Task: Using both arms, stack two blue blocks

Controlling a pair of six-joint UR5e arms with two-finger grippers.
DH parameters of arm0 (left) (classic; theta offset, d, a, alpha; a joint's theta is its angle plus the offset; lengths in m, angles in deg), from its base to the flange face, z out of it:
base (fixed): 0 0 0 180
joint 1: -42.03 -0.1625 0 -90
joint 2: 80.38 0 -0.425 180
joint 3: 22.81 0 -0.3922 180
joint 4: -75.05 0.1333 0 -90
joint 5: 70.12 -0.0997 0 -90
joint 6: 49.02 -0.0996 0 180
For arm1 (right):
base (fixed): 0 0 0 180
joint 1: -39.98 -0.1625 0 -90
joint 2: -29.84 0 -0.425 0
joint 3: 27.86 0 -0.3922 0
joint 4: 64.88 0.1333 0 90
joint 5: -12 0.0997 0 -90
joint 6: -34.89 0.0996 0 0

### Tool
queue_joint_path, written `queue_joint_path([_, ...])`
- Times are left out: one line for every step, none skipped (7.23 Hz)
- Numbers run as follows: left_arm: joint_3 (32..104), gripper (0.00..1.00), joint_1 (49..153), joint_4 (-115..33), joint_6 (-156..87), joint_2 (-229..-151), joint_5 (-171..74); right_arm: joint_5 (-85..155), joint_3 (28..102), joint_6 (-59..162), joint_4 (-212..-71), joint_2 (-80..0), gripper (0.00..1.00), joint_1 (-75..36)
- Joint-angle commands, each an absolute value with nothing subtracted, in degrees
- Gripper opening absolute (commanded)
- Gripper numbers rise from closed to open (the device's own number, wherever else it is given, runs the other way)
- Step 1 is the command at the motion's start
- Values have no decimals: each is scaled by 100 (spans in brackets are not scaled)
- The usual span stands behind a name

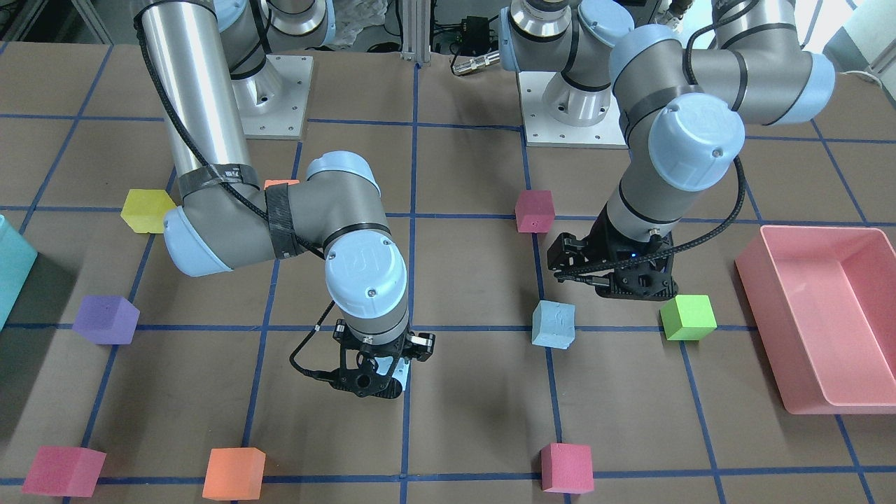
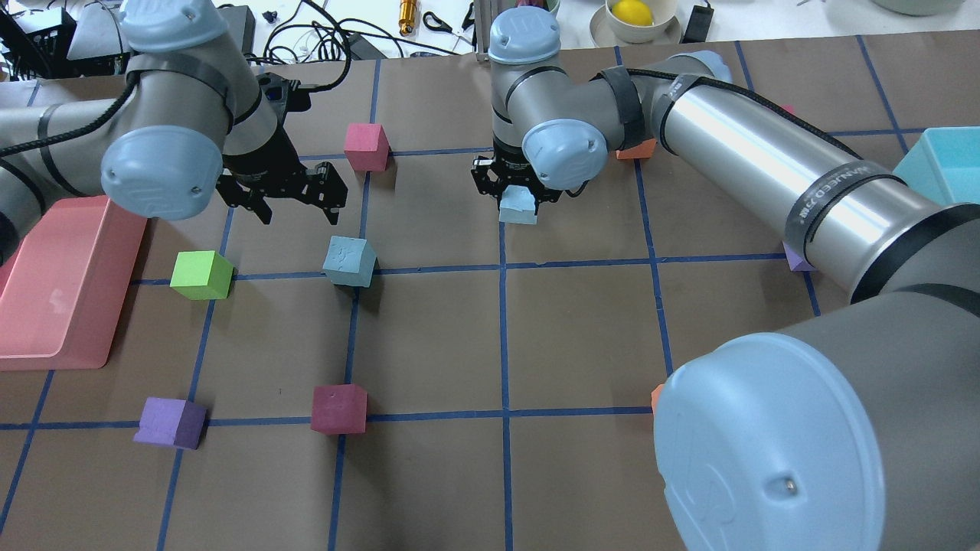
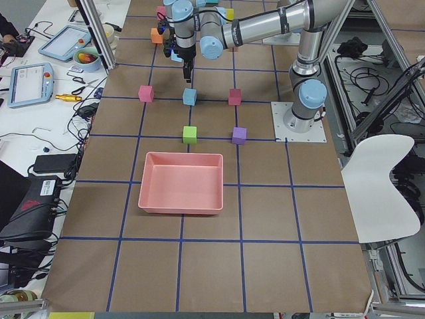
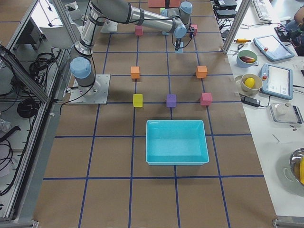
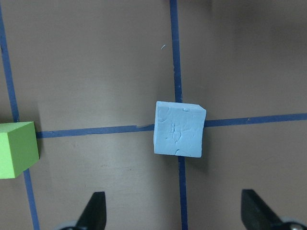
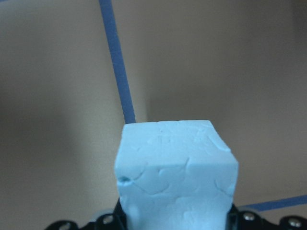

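Note:
One pale blue block (image 2: 350,261) sits on a blue tape crossing; it also shows in the front view (image 1: 553,324) and in the middle of the left wrist view (image 5: 178,128). My left gripper (image 2: 298,208) is open and empty, hovering just beyond this block, its two fingertips (image 5: 96,211) spread wide at the bottom of the wrist view. My right gripper (image 2: 517,193) is shut on the other blue block (image 2: 517,207) and holds it a little above the table near the centre line. That block fills the right wrist view (image 6: 175,167).
A green cube (image 2: 201,275) lies left of the free blue block. A pink bin (image 2: 61,283) stands at the left edge and a teal bin (image 2: 942,164) at the right. Red cubes (image 2: 366,146) (image 2: 338,408), a purple cube (image 2: 170,422) and an orange cube (image 1: 234,473) are scattered about.

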State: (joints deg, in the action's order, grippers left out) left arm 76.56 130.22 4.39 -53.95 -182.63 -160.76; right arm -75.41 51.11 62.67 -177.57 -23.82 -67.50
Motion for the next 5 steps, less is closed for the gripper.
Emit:
queue_joint_path([7861,100,13036,912,-5385,-18566,-16065,-7475,5246,6362,-17686,-2342,0,-6899])
queue_joint_path([8009,100,13106,1340,-5394,-18742,-16074,-7475,5360,6363,-17711,-2342,0,-7013])
queue_joint_path([8228,100,13115,1823,-5420,-18848,-16074,-7501,5466,6363,-17720,-2360,0,-7049])
queue_joint_path([8300,100,13115,2019,-5472,-18927,-16083,-7484,5510,6354,-17747,-2412,0,-7050])
queue_joint_path([8309,100,13124,2030,-5421,-18963,-16074,-7536,5563,6336,-17695,-2430,18,-7058])
